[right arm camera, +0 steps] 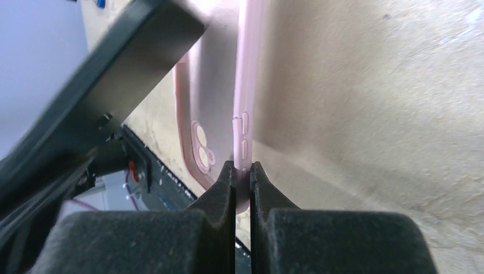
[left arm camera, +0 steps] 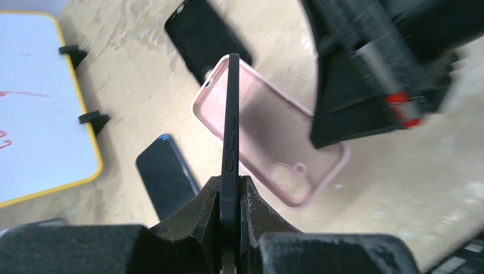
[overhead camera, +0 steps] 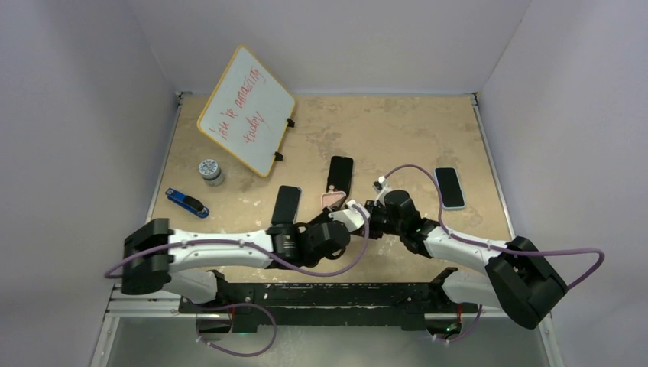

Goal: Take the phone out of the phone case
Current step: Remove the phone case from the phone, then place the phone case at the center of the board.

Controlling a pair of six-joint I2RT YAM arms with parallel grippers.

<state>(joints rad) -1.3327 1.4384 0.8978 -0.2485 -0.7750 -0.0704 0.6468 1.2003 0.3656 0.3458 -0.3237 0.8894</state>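
Phone (left arm camera: pixel 231 114) looks free of pink case (left arm camera: pixel 268 142); extraction appears essentially done.
Left gripper (left arm camera: pixel 231 200) clamps the phone edge-on; right gripper (right arm camera: pixel 242 177) pinches the empty case's wall. Setting both down probably remains.

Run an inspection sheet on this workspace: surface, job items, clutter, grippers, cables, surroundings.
Surface: mottled tan tabletop, blotchy; no spill seen.
Job's things: slim black phone is out of the translucent pink phone case; the case is empty.
Clutter: yellow-framed whiteboard with red writing; small grey-lidded jar; blue-and-black handheld item; near black slab, phone or case; far black slab; phone in a light blue case.
Grippers: left gripper shut on the phone's edge; right gripper shut on the case's side wall.
Cables: purple cables loop off both arms.
Surroundings: plain white walls; nothing else seen.
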